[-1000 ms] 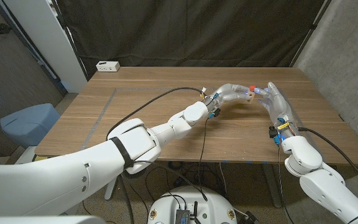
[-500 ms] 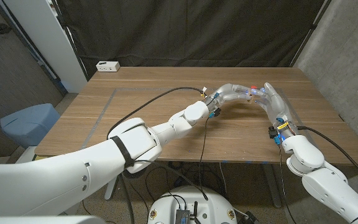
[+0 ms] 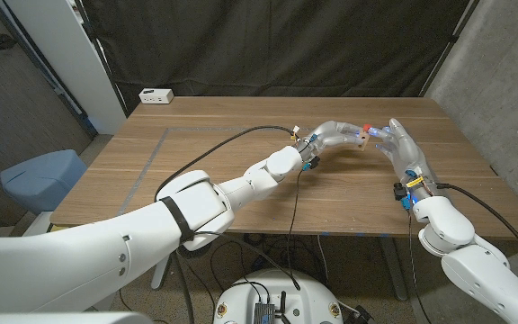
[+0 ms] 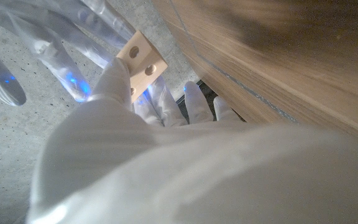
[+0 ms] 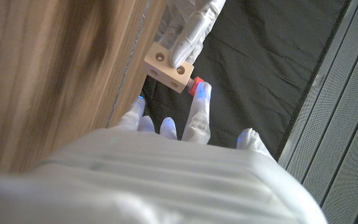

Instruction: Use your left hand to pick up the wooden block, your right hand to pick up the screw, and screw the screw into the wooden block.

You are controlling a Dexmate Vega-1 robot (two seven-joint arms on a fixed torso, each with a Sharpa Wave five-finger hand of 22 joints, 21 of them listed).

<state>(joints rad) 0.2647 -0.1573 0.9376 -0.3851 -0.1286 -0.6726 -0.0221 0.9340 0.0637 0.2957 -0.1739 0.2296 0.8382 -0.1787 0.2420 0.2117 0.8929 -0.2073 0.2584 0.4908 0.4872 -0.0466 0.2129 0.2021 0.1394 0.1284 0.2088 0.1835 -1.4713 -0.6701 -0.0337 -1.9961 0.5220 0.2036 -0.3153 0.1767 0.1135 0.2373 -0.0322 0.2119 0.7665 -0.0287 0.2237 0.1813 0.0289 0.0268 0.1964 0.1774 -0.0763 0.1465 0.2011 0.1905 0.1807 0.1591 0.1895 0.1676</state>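
Hardly shifted since the earlier frames, the right hand (image 3: 401, 144) is being kept at the screw (image 3: 365, 129), whose red head is being pinched by its fingertips (image 5: 201, 92) against the side of the wooden block (image 5: 169, 68). That block is being held up off the table (image 3: 196, 171) between the two hands, gripped in the closed fingers of the left hand (image 3: 335, 137), so the screwing-in step is judged to be under way, and a further twist of the right fingers with the screw kept square to its hole is being called for next. Both arms are being held stretched forward over the table's far right part, fingertips meeting there.
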